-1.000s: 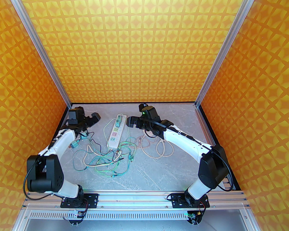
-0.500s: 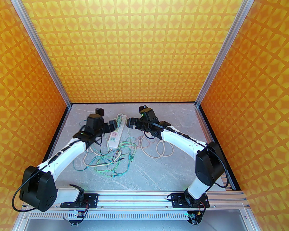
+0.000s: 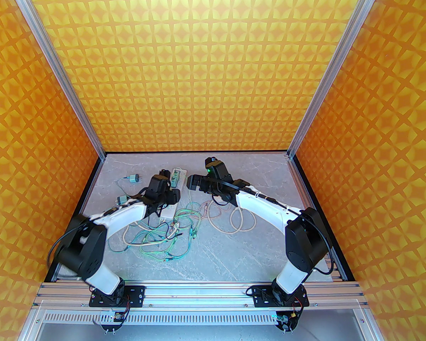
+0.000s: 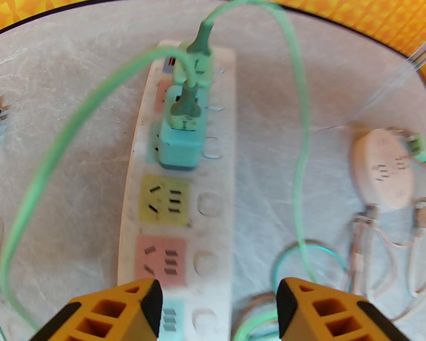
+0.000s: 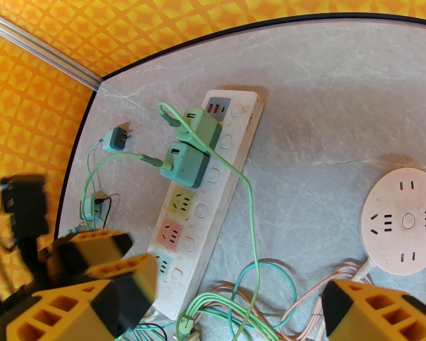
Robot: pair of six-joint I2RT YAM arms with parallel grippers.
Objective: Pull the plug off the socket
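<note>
Two plugs sit in the strip, unpulled, ahead of my half-open, empty left gripper; right gripper gapes wide.

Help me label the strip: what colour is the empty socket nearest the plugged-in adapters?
That socket is yellow, clearest in the left wrist view.

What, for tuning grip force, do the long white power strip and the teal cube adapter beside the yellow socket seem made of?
Long white power strip: likely hard moulded plastic, matt, grimy along its edges. Teal cube adapter: probably smooth plastic, faint sheen, rounded moulded corners.
</note>
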